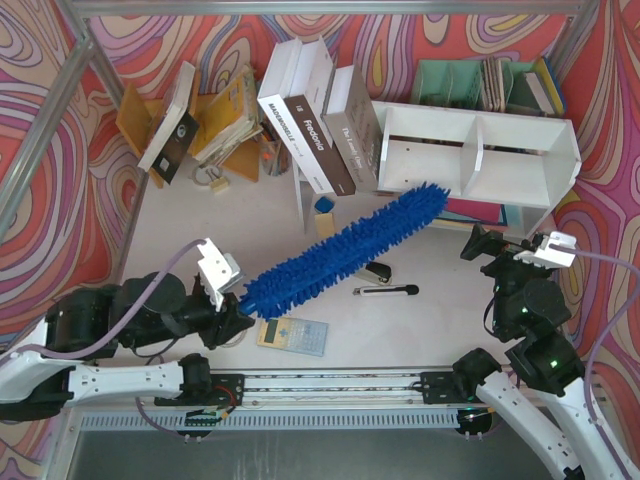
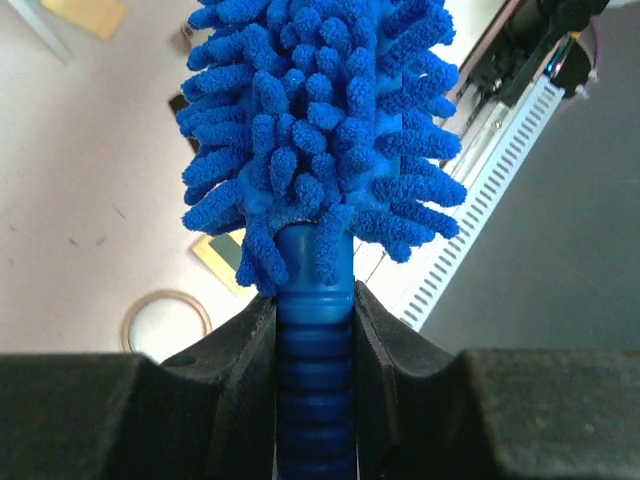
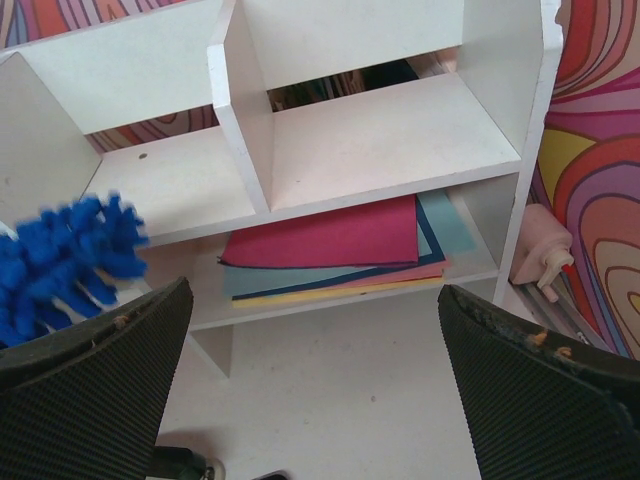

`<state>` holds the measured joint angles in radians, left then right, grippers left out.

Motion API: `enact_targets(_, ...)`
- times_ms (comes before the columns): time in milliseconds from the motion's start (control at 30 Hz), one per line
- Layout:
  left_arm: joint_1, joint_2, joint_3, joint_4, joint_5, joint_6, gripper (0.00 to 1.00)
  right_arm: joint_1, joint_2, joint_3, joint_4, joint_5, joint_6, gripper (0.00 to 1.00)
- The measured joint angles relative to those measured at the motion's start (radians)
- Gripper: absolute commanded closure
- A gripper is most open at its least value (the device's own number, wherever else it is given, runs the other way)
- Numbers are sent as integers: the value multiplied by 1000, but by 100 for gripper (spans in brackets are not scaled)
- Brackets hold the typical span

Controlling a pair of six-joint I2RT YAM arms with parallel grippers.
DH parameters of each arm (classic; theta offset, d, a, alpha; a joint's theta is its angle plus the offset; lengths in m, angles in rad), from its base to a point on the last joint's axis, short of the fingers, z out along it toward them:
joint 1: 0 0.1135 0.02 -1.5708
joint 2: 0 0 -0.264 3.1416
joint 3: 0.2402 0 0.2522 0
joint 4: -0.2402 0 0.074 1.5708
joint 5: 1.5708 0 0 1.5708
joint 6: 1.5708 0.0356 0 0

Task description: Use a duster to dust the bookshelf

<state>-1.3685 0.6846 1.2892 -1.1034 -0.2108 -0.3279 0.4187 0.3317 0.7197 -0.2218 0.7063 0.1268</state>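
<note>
The white bookshelf (image 1: 480, 150) stands at the back right, with two box compartments over a lower tier (image 3: 350, 140). The fluffy blue duster (image 1: 350, 245) slants from lower left to upper right above the table. Its tip (image 3: 60, 260) reaches the shelf's left front edge; whether it touches, I cannot tell. My left gripper (image 1: 235, 300) is shut on the duster's ribbed blue handle (image 2: 315, 340), just below the fluffy head (image 2: 320, 130). My right gripper (image 1: 480, 245) hangs open in front of the shelf's lower tier, its fingers (image 3: 90, 360) wide apart with nothing between them.
Coloured paper sheets (image 3: 330, 240) lie in the shelf's lower tier. Books (image 1: 320, 130) lean left of the shelf; a green file organiser (image 1: 480, 85) stands behind it and a yellow rack (image 1: 215, 125) at the back left. A calculator (image 1: 293, 335), black stapler (image 1: 375, 272) and utility knife lie under the duster.
</note>
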Motion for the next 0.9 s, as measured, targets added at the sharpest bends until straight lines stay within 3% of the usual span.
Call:
enact_targets(533, 0, 51, 14, 320, -337, 307, 100, 0, 0, 0, 0, 0, 0, 1)
enact_targets(900, 0, 95, -77, 387, -400, 335, 100, 0, 0, -1, 0, -1, 0, 1)
